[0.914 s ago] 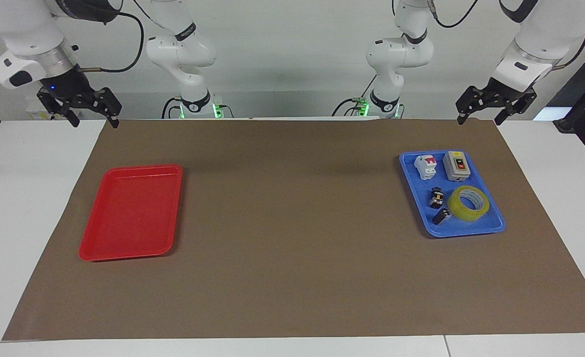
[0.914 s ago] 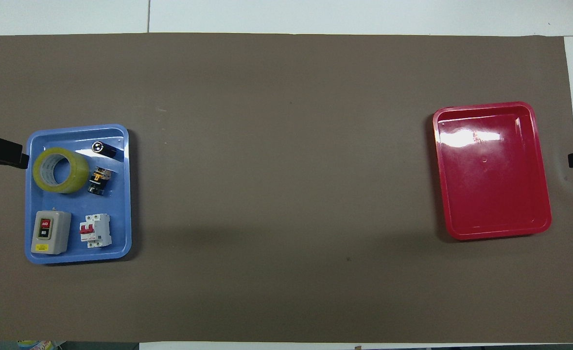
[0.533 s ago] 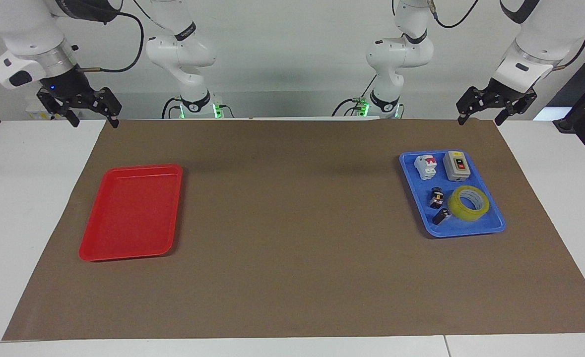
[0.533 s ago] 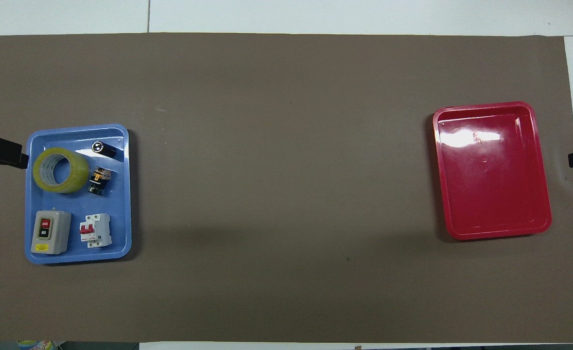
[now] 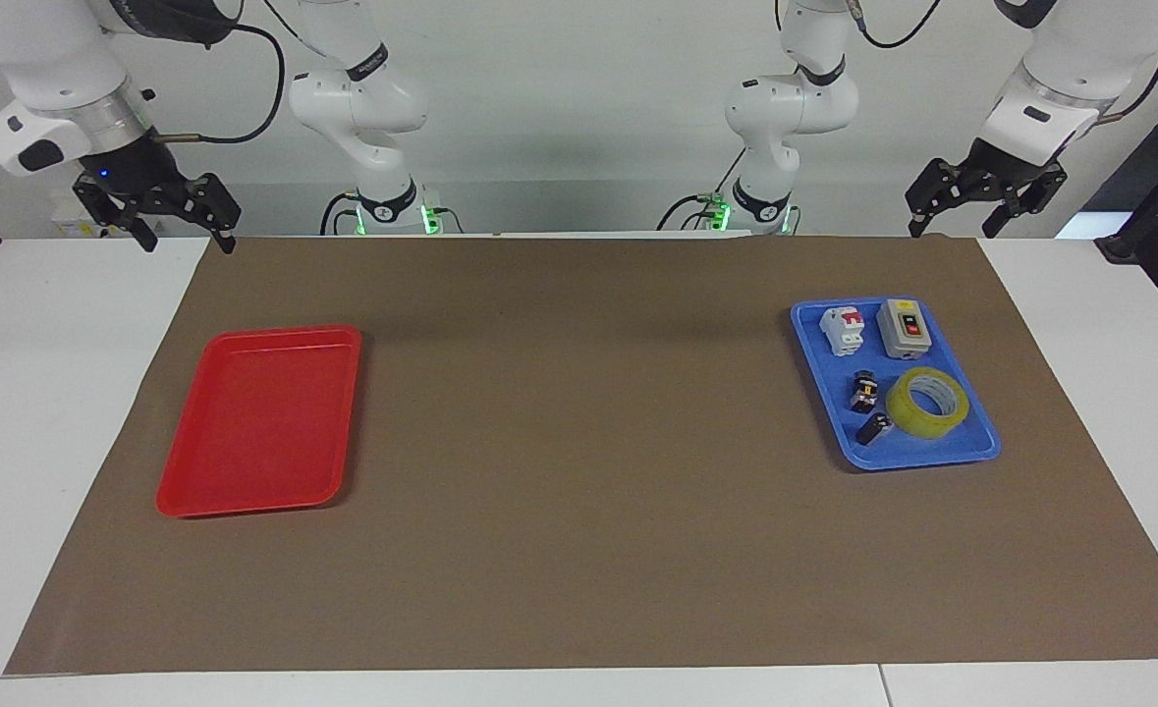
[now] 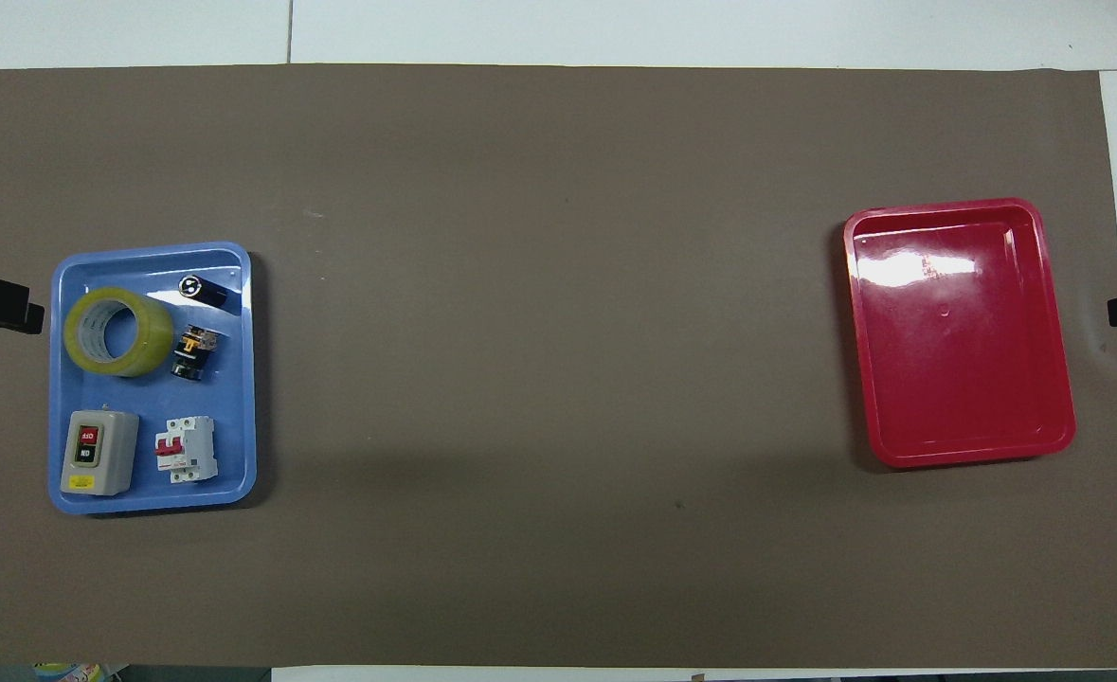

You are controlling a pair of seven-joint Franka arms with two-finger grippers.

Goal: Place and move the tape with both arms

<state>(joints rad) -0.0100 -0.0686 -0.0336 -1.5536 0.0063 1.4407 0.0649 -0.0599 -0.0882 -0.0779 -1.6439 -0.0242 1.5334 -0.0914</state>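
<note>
Facing view shows us the tape [image 5: 926,404] lying flat in the blue tray [image 5: 971,454], at about 6 o'clock from our left gripper [image 5: 964,224], whose fingers are spread wide, while our right gripper [image 5: 186,236], also spread, waits well apart.

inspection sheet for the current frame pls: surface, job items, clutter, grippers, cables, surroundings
Surface: brown mat over a white table.
Job's things: tape lies flat in the blue tray at the left arm's end, untouched; red tray at the right arm's end holds nothing.
Clutter: in the blue tray, grey switch box and white breaker nearer the robots; black-and-yellow part and small black cylinder beside the tape.
Grippers: left gripper open, raised over the mat's edge; right gripper open, raised over the mat's side edge, arm waiting.
Cables: black cables on the arms and at the bases.
Surroundings: pale wall.
</note>
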